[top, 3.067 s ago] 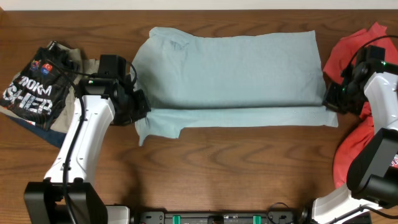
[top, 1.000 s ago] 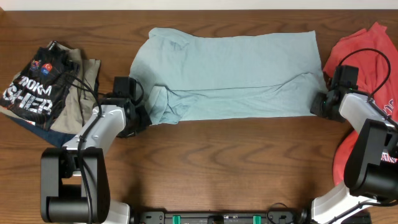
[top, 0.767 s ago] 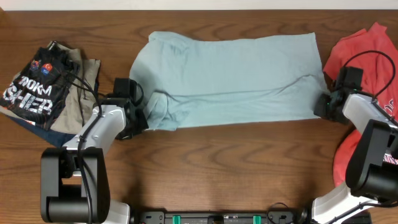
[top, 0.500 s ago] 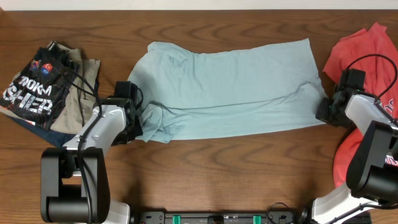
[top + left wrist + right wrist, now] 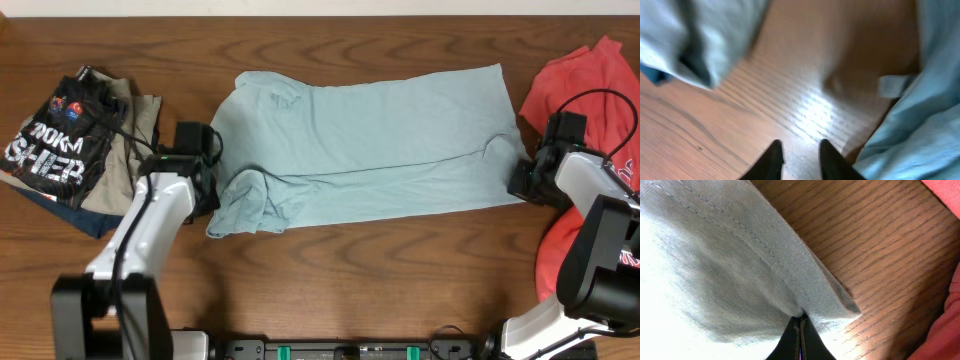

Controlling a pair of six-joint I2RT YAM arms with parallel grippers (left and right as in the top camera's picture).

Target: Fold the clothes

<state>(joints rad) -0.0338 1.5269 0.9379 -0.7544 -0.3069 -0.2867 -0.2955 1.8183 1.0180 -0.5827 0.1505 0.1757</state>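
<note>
The pale blue-grey T-shirt (image 5: 380,140) lies folded lengthwise across the middle of the table, its left sleeve end bunched (image 5: 245,205). Just left of that bunch is my left gripper (image 5: 213,190). In the left wrist view it (image 5: 800,156) stands open over bare wood, with the T-shirt (image 5: 920,125) to its right and nothing between its fingers (image 5: 774,159). At the shirt's right lower corner my right gripper (image 5: 520,183) is shut on the hem, and the right wrist view shows this gripper (image 5: 800,322) pinching the stitched edge of the T-shirt (image 5: 715,270). A red T-shirt (image 5: 585,85) lies at the far right.
A pile of dark printed and tan garments (image 5: 65,140) sits at the table's left edge. The red cloth (image 5: 560,250) runs down the right side beneath my right arm and shows in the right wrist view's corner (image 5: 950,325). Bare wood (image 5: 380,280) spans the front.
My left gripper has opened, let go of the shirt's left end and drawn back slightly. The shirt slid toward the front. My right gripper has kept its hold on the hem.
</note>
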